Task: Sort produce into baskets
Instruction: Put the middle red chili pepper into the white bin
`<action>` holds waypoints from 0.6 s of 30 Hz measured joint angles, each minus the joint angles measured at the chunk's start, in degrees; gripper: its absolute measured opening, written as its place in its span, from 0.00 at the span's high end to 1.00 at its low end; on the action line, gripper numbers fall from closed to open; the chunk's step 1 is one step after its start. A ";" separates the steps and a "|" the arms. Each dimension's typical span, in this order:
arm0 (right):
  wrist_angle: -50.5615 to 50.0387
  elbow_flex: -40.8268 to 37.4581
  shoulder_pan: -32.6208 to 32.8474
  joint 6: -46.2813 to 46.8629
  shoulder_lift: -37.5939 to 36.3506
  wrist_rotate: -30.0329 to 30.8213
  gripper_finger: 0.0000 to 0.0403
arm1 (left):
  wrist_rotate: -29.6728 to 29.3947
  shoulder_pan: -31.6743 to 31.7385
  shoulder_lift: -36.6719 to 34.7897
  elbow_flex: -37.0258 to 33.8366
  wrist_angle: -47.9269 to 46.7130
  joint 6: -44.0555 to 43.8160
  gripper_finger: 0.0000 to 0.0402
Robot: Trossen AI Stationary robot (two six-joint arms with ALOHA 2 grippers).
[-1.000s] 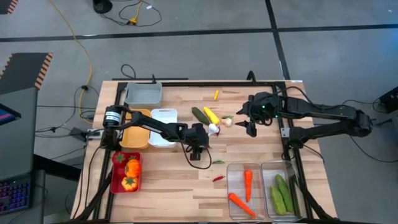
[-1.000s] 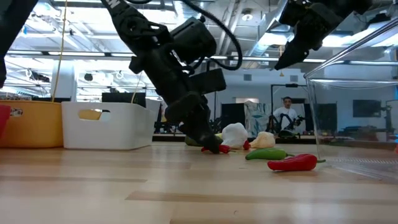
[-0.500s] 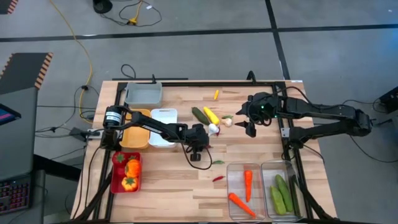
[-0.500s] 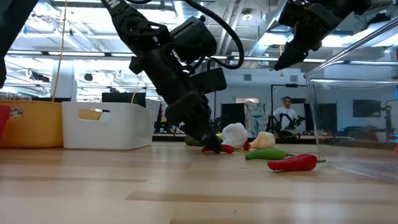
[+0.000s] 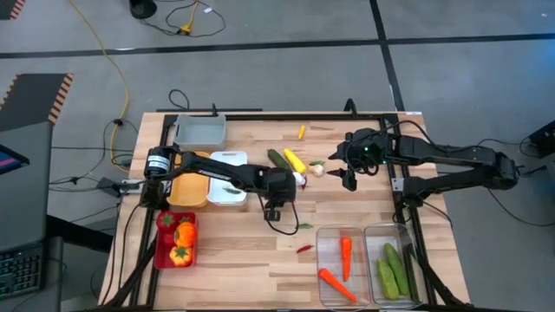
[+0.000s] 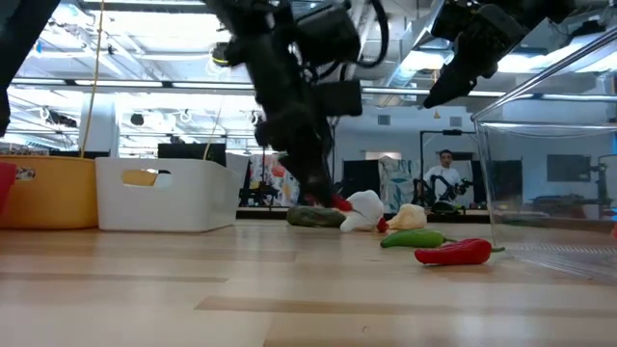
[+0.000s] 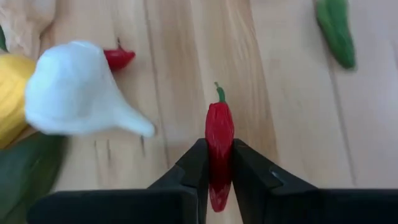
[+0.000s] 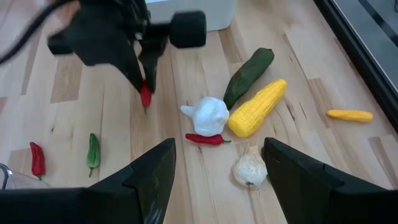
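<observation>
The left gripper has its jaws clamped on 1 red chili above the table by the white garlic, while the right gripper hangs wide open, empty, nearby.

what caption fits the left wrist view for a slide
Left gripper shut on a red chili, beside white garlic.

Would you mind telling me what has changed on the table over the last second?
The left gripper has shut on a red chili and lifted it off the table, swinging up toward the white garlic. The right gripper stays open and hovering near the corn. The garlic, the corn, the green chili, the other red chilies and the filled bins have not moved.
</observation>
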 joint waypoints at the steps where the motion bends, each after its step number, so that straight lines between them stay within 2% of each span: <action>1: 0.00 0.00 0.00 0.01 0.00 0.00 0.33 | -0.11 0.00 -0.01 2.03 -4.18 0.60 0.89; 9: 0.00 0.00 0.00 0.01 0.00 0.00 0.33 | -4.79 -0.01 -0.11 15.23 -33.94 0.99 0.89; 18: -0.01 0.00 0.00 0.01 0.00 0.00 0.33 | -6.73 -0.02 -0.11 17.48 -58.28 -4.38 0.89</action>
